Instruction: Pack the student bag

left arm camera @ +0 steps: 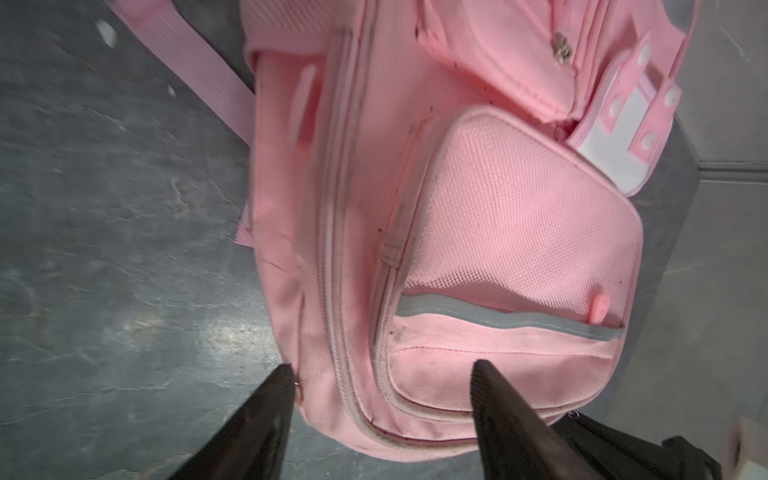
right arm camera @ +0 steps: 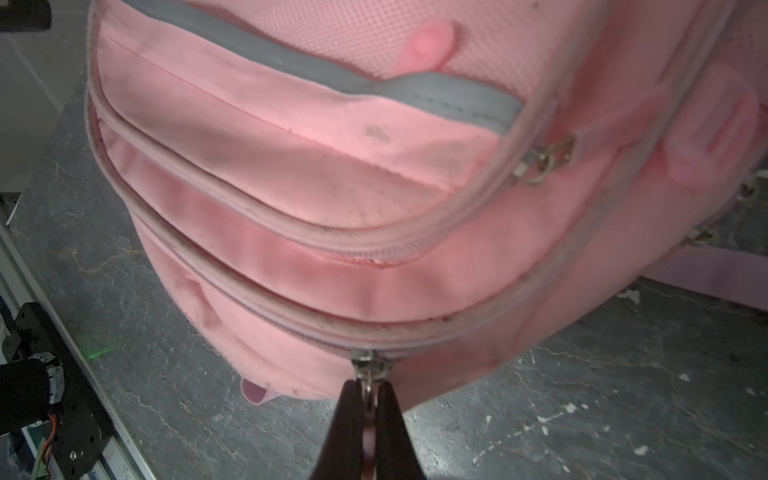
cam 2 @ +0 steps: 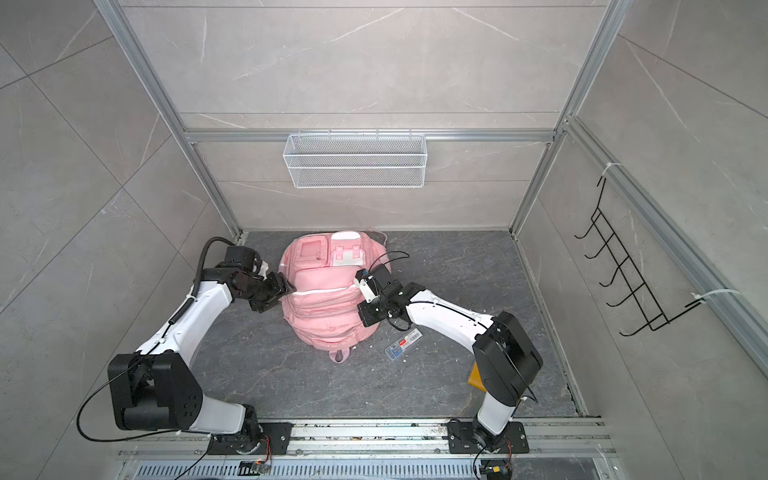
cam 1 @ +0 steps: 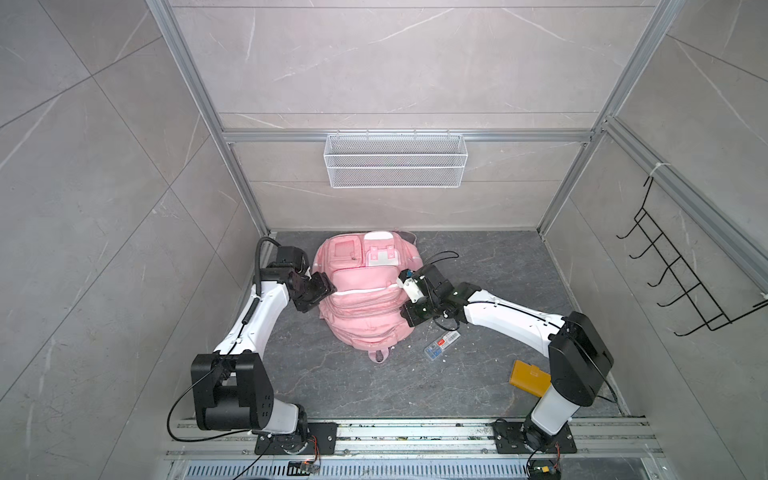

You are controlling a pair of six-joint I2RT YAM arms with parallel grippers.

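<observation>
Take the student bag (cam 1: 365,303) as lying flat, front up, on the floor (cam 1: 498,270) between the arms. Draw the zip pull (right arm camera: 368,376) along the curve of its track, never upward, with the right gripper (right arm camera: 369,415) pinched shut on it. Close the left gripper (left arm camera: 382,365), spread wide astride the opposite edge, onto fabric as a brace. Mind the clear box (cam 1: 441,344) nearby.
</observation>
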